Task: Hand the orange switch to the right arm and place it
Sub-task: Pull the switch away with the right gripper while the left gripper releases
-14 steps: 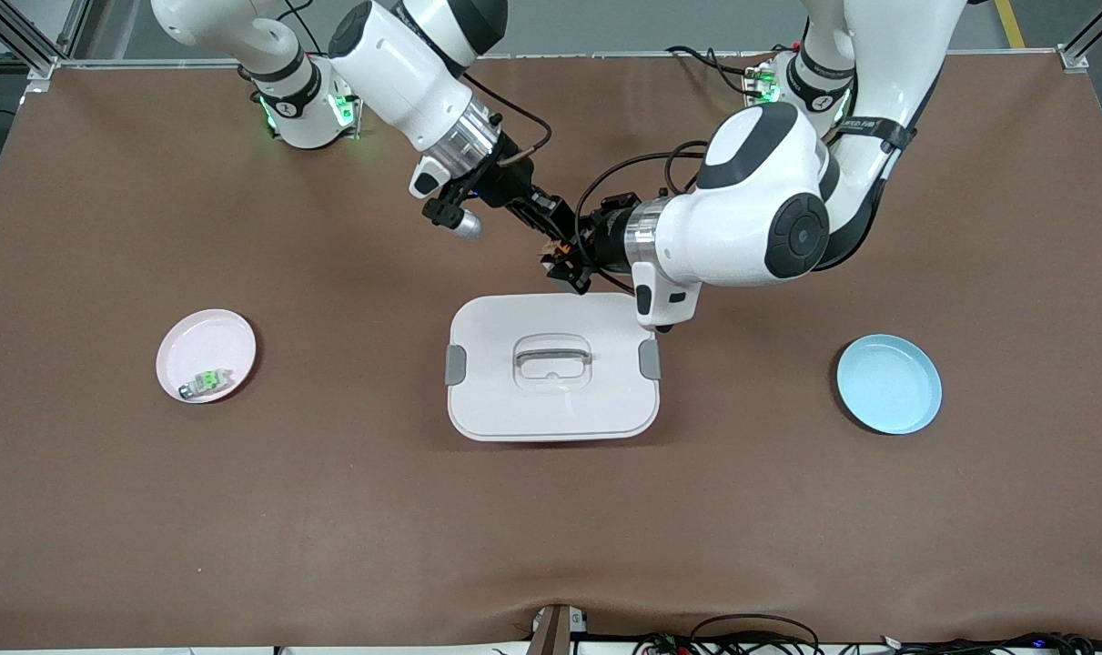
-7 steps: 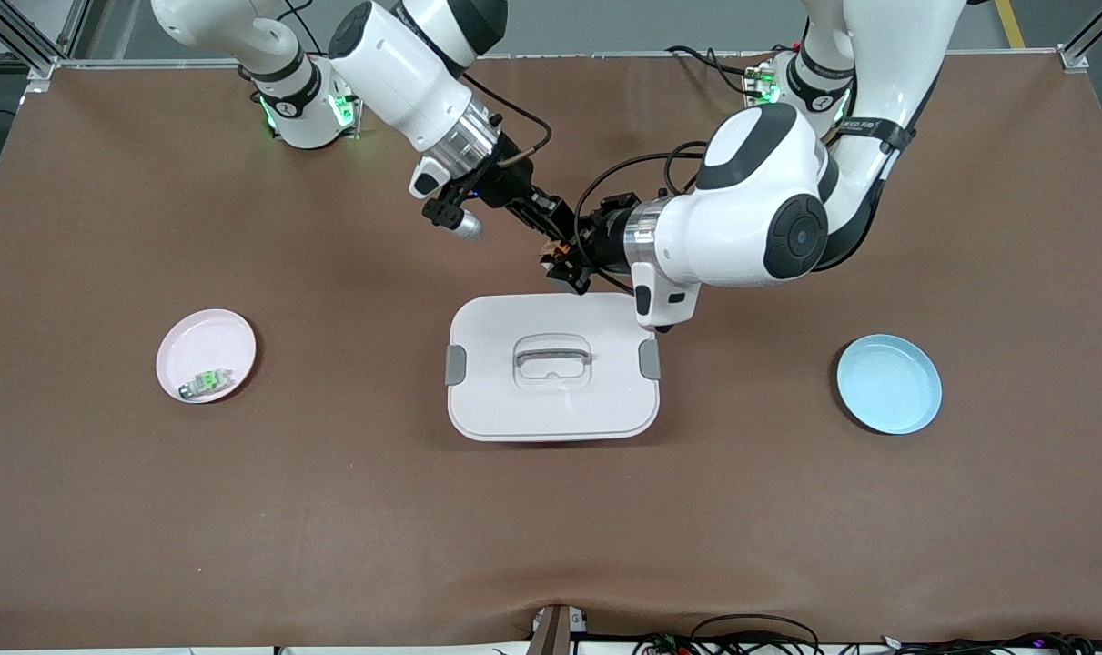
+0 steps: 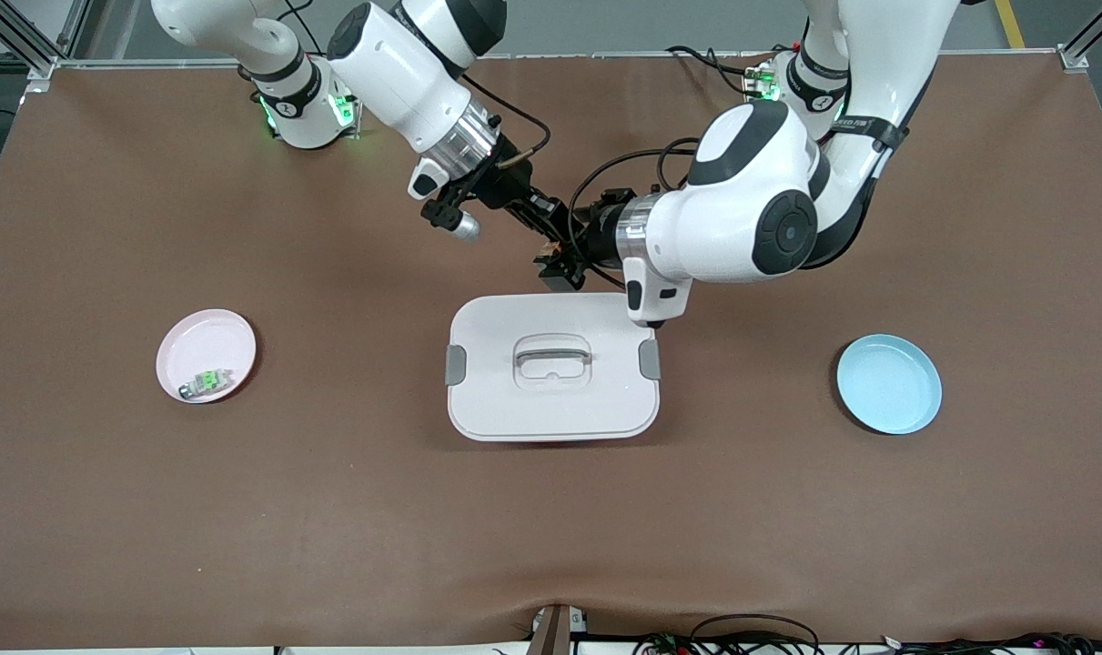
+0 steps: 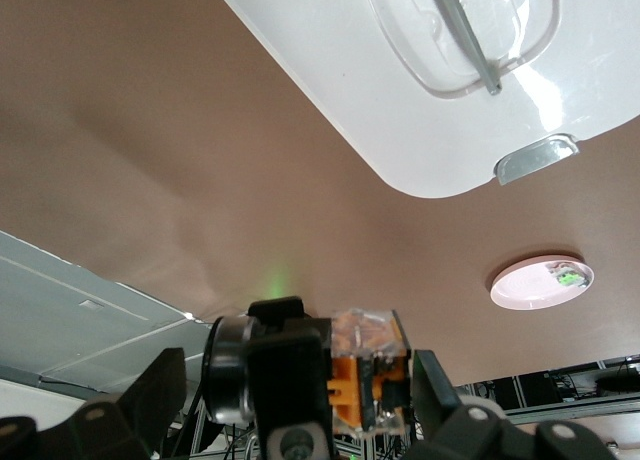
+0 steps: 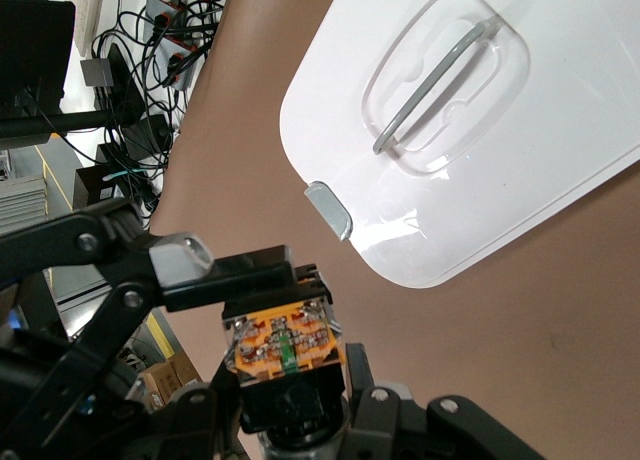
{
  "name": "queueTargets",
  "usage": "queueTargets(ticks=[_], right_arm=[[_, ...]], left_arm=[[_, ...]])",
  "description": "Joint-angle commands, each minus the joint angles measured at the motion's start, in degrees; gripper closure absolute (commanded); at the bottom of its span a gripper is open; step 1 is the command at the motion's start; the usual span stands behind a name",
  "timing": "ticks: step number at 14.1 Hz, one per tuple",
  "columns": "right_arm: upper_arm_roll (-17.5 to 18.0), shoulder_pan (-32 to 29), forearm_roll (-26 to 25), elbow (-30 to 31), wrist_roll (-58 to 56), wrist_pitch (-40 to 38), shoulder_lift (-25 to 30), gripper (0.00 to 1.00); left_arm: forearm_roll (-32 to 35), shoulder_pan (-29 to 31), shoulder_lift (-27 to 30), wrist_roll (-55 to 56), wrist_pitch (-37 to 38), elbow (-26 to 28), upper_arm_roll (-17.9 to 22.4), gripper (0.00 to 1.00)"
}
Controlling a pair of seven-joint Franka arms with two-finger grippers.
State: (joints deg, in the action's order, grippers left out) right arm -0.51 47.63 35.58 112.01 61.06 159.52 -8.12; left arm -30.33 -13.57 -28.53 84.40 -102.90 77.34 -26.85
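The orange switch (image 3: 555,243) is in the air above the brown table, just off the white box's edge that lies farther from the front camera. My right gripper (image 3: 549,227) is shut on it. In the right wrist view its fingers (image 5: 358,375) clamp the black body under the orange switch (image 5: 285,342). My left gripper (image 3: 561,266) meets it from the left arm's end and is open. In the left wrist view the orange switch (image 4: 368,368) sits between the spread fingers (image 4: 437,378), with a gap showing beside it.
A white lidded box (image 3: 551,409) with a grey handle lies mid-table. A pink plate (image 3: 207,338) toward the right arm's end holds a green-topped component (image 3: 207,380). A blue plate (image 3: 888,383) lies toward the left arm's end.
My left gripper has opened and let go of the orange switch, which stays in the right gripper. Both hands have hardly moved.
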Motion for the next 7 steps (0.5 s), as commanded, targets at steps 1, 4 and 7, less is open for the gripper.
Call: queueTargets(ticks=[1,4,7], right_arm=[[-0.02,-0.26,0.81,-1.18,0.03,-0.27,-0.41,0.99],[-0.10,-0.26,0.81,-0.66,-0.06,-1.75,0.29,0.99],[-0.19,-1.66,0.72,-0.48,-0.58,-6.75,2.57,0.99]], left_arm=[[-0.44,-0.14,0.40,0.94,0.24,-1.13,0.13,0.00],[-0.08,1.09,1.99,0.06,0.24,-1.31,0.83,0.00],[3.32,2.85,3.74,-0.11,0.16,-2.18,3.55,0.00]])
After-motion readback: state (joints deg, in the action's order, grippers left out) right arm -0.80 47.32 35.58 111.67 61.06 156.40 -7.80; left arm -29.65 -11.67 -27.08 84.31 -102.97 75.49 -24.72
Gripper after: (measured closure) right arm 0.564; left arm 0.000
